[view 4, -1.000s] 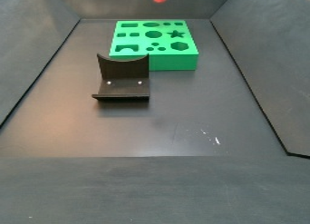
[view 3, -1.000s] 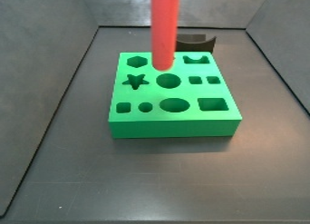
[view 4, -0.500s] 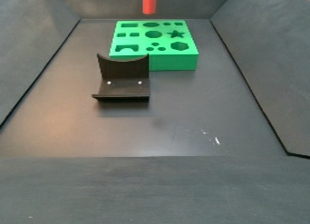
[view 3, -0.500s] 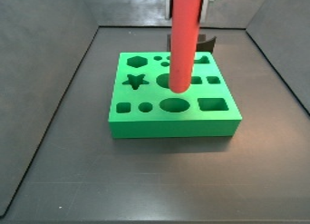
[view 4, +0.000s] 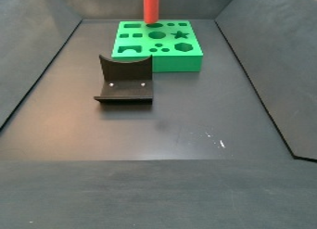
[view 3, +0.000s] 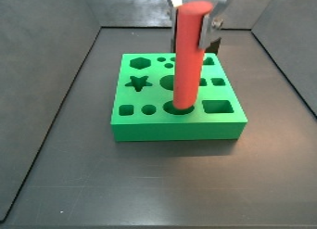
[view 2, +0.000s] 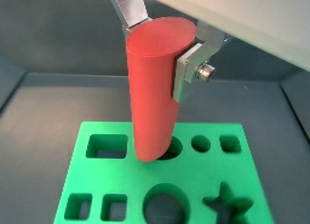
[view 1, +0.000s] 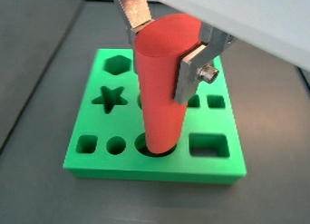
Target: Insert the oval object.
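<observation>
Hand [view 1: 168, 48] is closed on the upright red-orange oval peg [view 1: 164, 87] near its top. Peg's lower end sits at the oval hole of the green block [view 3: 177, 110] on the bench [view 4: 186, 112].

The oval object [view 3: 188, 57], a tall smooth red-orange peg, stands upright, clamped near its top by the gripper [view 1: 166, 44], its lower end at the oval hole [view 3: 181, 108] of the green block [view 3: 175, 123].
</observation>
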Motion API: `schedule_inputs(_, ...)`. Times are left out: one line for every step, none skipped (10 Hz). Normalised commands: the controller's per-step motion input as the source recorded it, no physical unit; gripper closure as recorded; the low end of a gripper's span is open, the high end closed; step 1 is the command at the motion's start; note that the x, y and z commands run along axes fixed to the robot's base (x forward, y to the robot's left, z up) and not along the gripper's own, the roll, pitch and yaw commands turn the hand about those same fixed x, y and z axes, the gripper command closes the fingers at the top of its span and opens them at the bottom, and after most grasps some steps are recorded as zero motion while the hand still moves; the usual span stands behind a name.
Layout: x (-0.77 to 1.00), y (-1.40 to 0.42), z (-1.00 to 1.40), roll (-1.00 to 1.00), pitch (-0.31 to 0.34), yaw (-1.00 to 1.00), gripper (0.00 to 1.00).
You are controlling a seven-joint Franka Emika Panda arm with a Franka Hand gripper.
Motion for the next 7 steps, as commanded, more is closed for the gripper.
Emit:
schedule_inputs(0.00, 0.00, -0.14, 0.00, 0.000, -1.00, 1.00)
schedule_inputs(0.00, 0.00, -0.12, 0.00, 0.000, -1.00, 1.00)
schedule_inputs(0.00, 0.00, -0.11, 0.00, 0.000, -1.00, 1.00)
schedule_inputs(0.00, 0.00, -0.11, 0.00, 0.000, -1.00, 1.00)
schedule_inputs(0.00, 0.00, -0.11, 0.00, 0.000, -1.00, 1.00)
schedule_inputs(0.00, 0.00, -0.10, 0.00, 0.000, -1.00, 1.00)
schedule_inputs(0.00, 0.00, -0.05, 0.00, 0.000, -1.00, 1.00)
